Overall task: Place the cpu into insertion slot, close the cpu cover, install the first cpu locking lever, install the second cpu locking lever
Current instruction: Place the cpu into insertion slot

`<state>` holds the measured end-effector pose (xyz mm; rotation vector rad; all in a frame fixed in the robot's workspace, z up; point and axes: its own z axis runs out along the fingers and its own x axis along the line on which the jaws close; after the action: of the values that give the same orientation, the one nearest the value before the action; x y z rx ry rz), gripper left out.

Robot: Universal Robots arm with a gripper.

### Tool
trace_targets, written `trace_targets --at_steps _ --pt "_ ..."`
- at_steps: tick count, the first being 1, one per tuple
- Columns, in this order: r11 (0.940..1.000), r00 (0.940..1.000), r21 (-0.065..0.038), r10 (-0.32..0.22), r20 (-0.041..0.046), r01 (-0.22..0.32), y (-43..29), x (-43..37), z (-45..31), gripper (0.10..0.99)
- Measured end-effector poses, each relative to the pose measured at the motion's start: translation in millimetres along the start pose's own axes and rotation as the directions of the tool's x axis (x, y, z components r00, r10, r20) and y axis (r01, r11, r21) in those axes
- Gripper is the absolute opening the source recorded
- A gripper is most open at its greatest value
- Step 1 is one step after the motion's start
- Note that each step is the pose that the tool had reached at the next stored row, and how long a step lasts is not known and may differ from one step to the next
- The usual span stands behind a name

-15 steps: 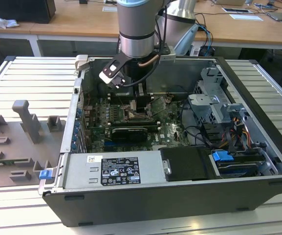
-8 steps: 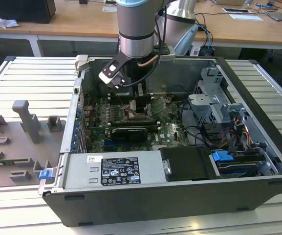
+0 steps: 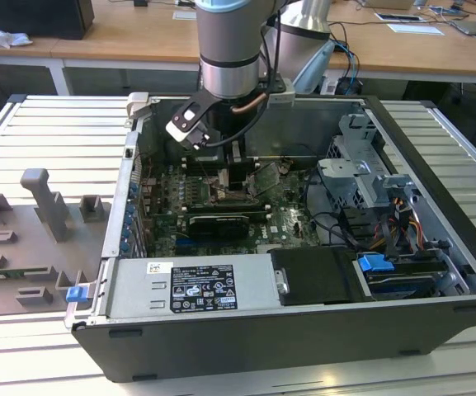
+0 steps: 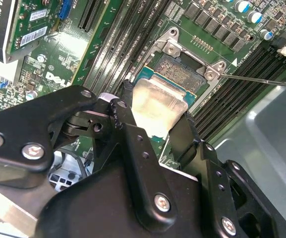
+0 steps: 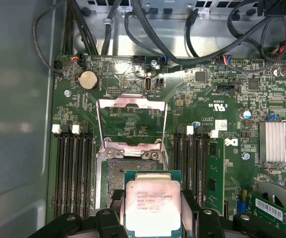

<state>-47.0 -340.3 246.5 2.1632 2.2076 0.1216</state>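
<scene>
Inside a computer case (image 3: 303, 351). Clamps the cpu (image 5: 152, 206) in the end effector (image 4: 157, 108) over the insertion slot (image 4: 180, 74). Off-centre, risks jamming.

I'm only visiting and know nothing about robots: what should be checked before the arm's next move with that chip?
1. cpu held between the fingers: ok.
2. cpu cover standing open, off the insertion slot: ok.
3. Slot free of debris: cannot tell, the cpu hides part of it.
4. cpu edges parallel to the slot's: ok, judging by the first wrist view.
5. cpu seated in the slot: not ok, part of the slot lies uncovered.
</scene>
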Motion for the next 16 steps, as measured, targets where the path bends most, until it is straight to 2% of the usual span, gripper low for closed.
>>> trace_targets --at_steps 11,16 --pt "1.0000 1.0000 0.000 0.004 0.0004 -0.004 -0.5 1.4 4.7 0.537" --pt "1.0000 1.0000 0.000 0.007 0.0005 -0.007 -1.1 3.7 11.3 0.537"
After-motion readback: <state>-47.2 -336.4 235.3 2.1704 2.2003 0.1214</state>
